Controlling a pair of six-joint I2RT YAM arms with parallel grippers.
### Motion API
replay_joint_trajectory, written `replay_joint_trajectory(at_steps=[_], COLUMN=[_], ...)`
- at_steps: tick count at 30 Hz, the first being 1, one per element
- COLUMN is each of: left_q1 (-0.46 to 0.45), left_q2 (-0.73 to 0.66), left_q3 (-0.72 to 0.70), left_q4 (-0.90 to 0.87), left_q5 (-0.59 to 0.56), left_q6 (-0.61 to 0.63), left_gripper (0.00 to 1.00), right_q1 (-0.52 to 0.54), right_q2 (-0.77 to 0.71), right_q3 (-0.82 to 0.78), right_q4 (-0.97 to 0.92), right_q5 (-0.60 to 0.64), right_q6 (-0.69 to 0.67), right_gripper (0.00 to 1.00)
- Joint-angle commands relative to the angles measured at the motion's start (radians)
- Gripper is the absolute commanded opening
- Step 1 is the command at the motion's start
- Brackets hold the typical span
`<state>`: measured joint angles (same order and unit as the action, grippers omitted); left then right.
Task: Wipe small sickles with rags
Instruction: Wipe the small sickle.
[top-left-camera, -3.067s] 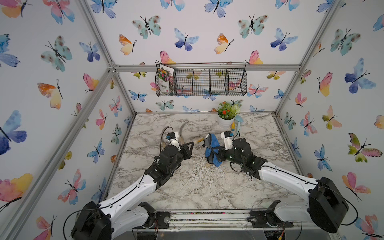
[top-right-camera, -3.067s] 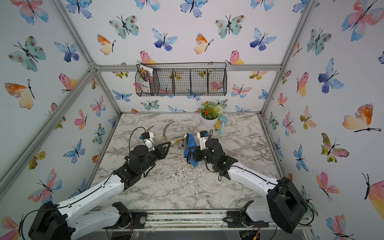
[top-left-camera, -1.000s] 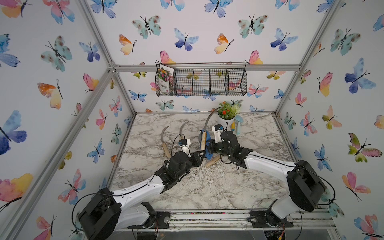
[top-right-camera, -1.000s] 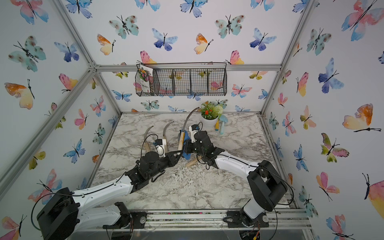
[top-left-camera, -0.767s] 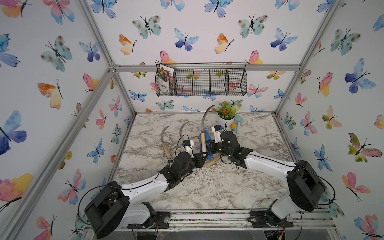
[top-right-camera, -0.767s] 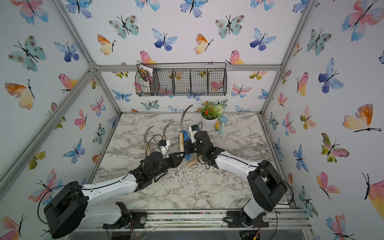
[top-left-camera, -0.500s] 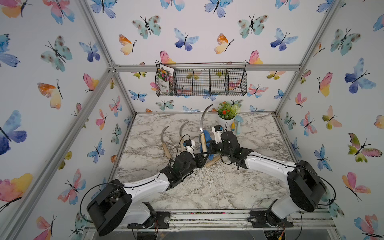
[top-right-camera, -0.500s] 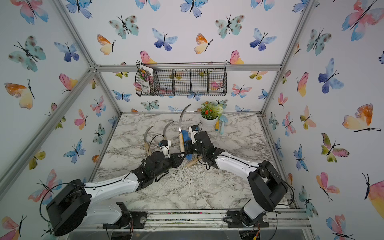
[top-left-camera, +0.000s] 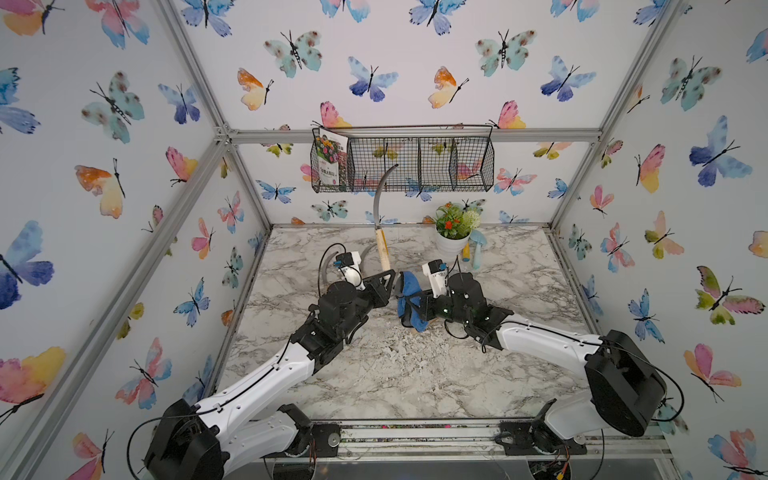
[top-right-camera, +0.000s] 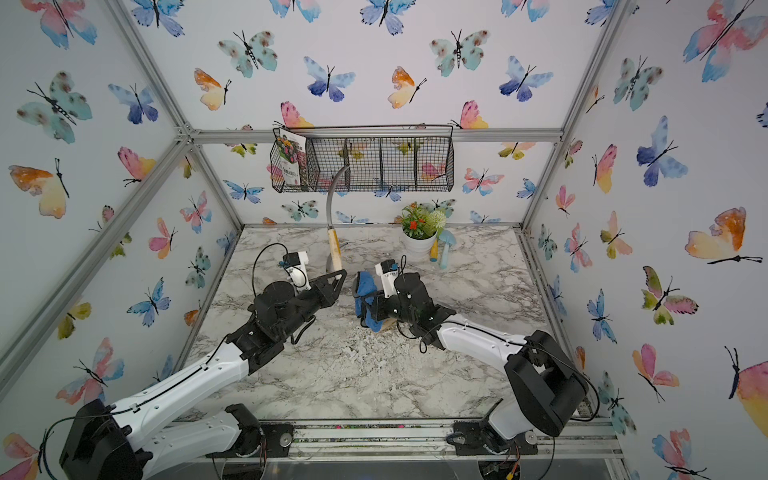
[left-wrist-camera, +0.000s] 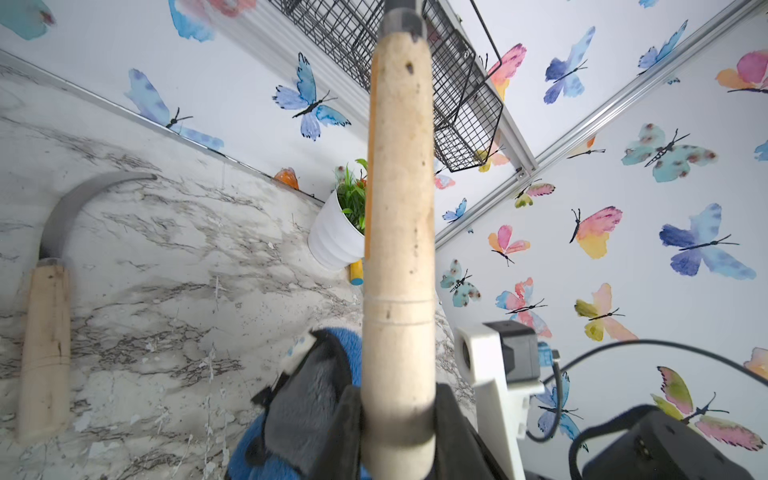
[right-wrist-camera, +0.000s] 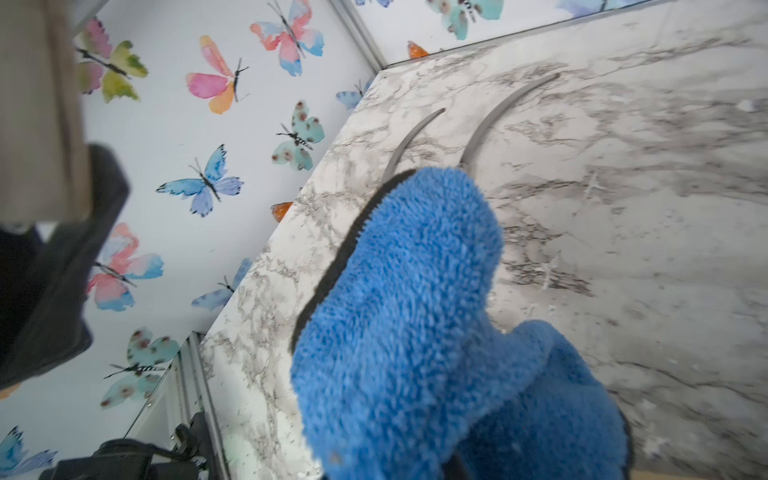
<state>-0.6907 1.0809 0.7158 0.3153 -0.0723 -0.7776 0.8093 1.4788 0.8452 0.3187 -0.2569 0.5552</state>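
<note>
Currently grips a small sickle (top-left-camera: 381, 249) by the butt of its handle in the left hand (top-left-camera: 390, 277), held upright, blade curving up before the wire basket (top-left-camera: 457, 166), over the tabletop (top-left-camera: 415, 374) middle. Clamps the blue rag (top-left-camera: 410, 289) in the narrowed right hand (top-left-camera: 417, 306), just beside that handle. Shows a second sickle (left-wrist-camera: 45, 324) flat toward the back-left corner of the tabletop.

The rag (right-wrist-camera: 407, 316) hides handles of two sickles (right-wrist-camera: 505, 110).
</note>
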Motion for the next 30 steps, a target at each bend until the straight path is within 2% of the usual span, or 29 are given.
replay_joint_trajectory(at_steps=[1, 7, 13, 16, 24, 30], left_q1=[-0.001, -0.007, -0.011, -0.015, -0.039, -0.043], left_q2=[0.053, 0.132, 0.154, 0.147, 0.146, 0.144], left_q3=[0.038, 0.018, 0.002, -0.001, 0.016, 0.004], left_q4=[-0.012, 0.058, 0.079, 0.087, 0.082, 0.077], left_q5=[0.026, 0.097, 0.114, 0.121, 0.127, 0.100], left_q6=[0.054, 0.071, 0.071, 0.067, 0.068, 0.072], left_gripper=[0.00, 0.00, 0.00, 0.00, 0.00, 0.00], right_q1=[0.029, 0.029, 0.029, 0.030, 0.029, 0.029], right_q2=[-0.063, -0.143, -0.227, -0.190, 0.019, -0.091], right_q3=[-0.009, -0.030, -0.072, -0.059, 0.066, -0.007], right_q4=[0.049, 0.032, 0.035, 0.044, 0.046, 0.076], right_q5=[-0.046, -0.007, 0.010, 0.011, -0.004, 0.032], right_q6=[-0.023, -0.041, -0.031, -0.028, -0.032, -0.037], right_gripper=[0.02, 0.02, 0.02, 0.02, 0.02, 0.02])
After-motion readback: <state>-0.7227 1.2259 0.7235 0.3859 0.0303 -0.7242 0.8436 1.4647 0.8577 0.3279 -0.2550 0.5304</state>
